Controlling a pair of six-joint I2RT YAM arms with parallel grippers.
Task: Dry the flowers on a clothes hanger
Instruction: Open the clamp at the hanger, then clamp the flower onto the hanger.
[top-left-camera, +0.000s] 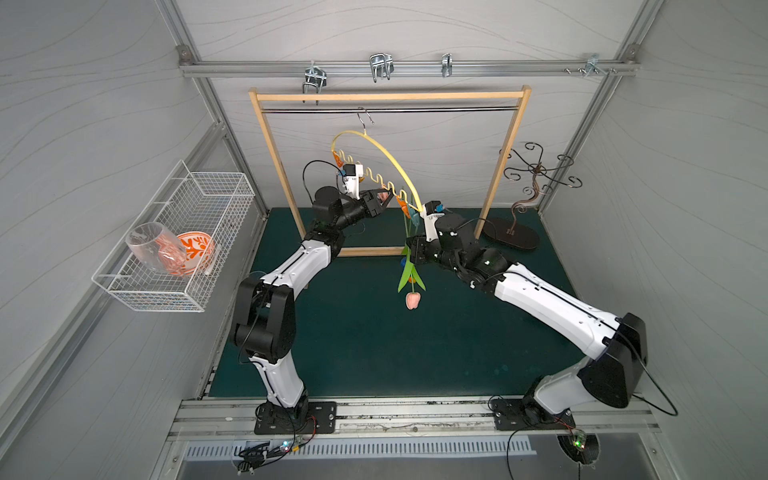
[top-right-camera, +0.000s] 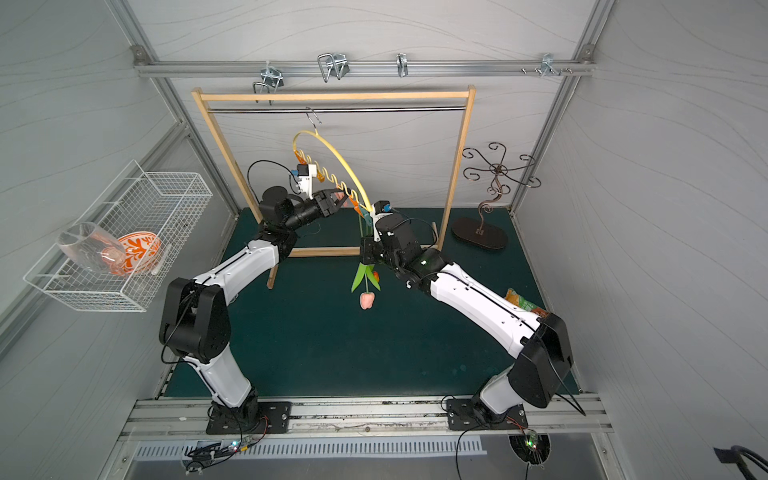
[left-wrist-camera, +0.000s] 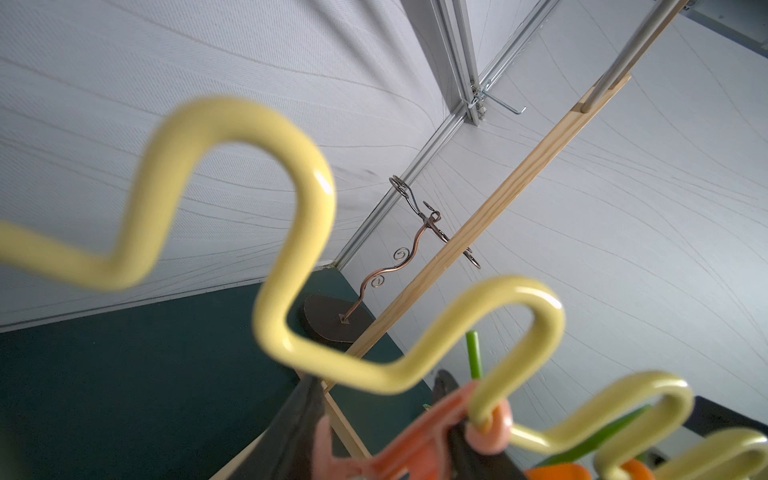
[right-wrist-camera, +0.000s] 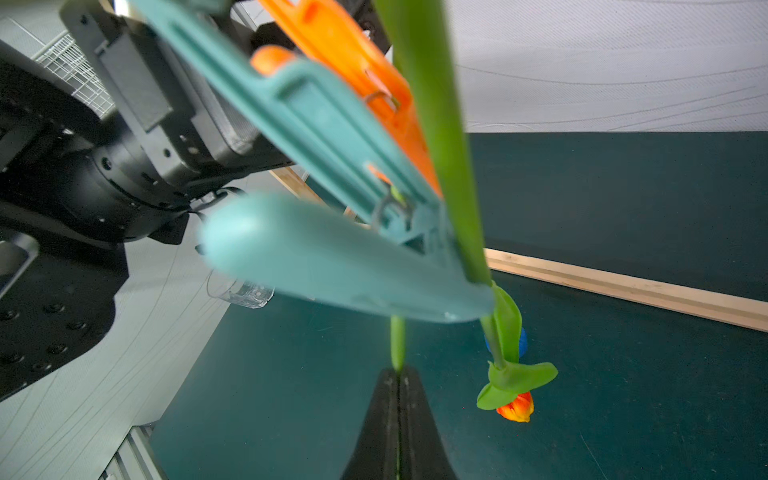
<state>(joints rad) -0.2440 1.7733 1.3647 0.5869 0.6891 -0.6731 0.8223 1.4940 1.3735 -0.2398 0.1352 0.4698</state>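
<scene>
So that the stem (right-wrist-camera: 397, 343) could enter the pink clothespin (left-wrist-camera: 419, 436) on the clothes hanger (left-wrist-camera: 316, 195), my left gripper (top-left-camera: 385, 198) squeezed it while my right gripper (right-wrist-camera: 397, 374) pinched the stem.

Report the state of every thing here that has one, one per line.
clothes hanger: hooked on the rack's rod, tilted.
left tool: closed on the pink clothespin.
right tool: shut on the pink tulip's stem.
pink tulip: head down, held by its stem.
orange tulip: clipped, hanging head down.
blue tulip: hanging head down, mostly hidden.
glass: lying on its side in the wire basket.
</scene>
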